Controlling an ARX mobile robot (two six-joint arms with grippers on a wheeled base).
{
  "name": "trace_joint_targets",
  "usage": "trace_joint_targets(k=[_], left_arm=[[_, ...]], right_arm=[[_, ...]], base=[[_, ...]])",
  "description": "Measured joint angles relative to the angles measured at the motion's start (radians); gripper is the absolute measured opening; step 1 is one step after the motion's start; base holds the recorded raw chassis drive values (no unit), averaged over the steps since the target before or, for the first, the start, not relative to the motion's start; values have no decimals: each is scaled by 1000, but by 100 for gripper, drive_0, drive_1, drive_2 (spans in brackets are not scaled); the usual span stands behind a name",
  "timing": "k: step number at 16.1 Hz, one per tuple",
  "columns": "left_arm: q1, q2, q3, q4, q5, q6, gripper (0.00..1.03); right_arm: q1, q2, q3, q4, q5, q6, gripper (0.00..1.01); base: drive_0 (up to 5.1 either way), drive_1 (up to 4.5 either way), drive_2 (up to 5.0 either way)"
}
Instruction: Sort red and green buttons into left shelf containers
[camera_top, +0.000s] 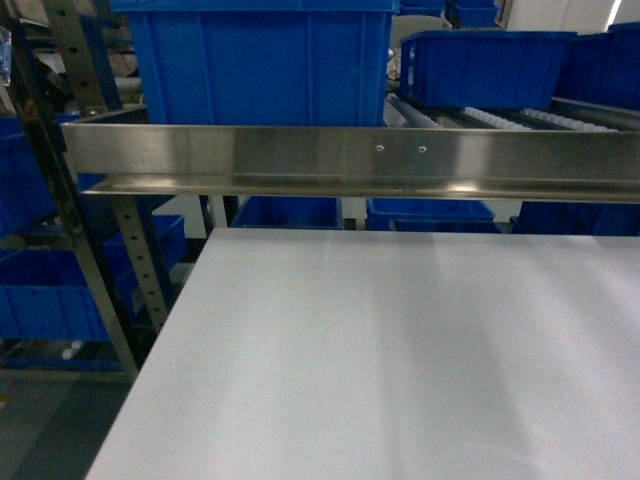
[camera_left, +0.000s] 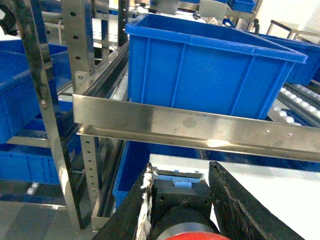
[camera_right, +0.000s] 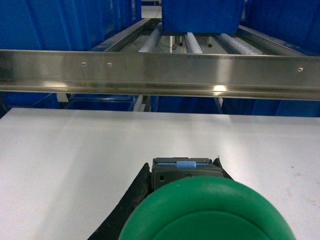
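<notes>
Red showed at the bottom edge of the left wrist view: the cap of the red button (camera_left: 192, 235), its black body with a blue tab pinched between the left gripper's (camera_left: 182, 200) two dark fingers (camera_left: 235, 205). Ahead of it and higher up, a large blue bin (camera_left: 210, 70) sat on the shelf behind a steel rail (camera_left: 200, 127). In the right wrist view, the green button (camera_right: 210, 210) filled the lower frame, its round cap toward the camera, clamped in the right gripper (camera_right: 182, 175) above a white table (camera_right: 75, 160), with the same kind of steel rail across the top. The head view showed only the white tabletop, the rail and blue bins on the shelves; neither gripper nor button appeared there.
</notes>
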Motion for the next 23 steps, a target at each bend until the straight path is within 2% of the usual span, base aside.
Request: trace_joint_targets(k=[23], left_arm=[[0,0,0,1,0,0,29]], right_arm=[[0,0,0,-2,0,0,28]], base=[[-501,244,244]])
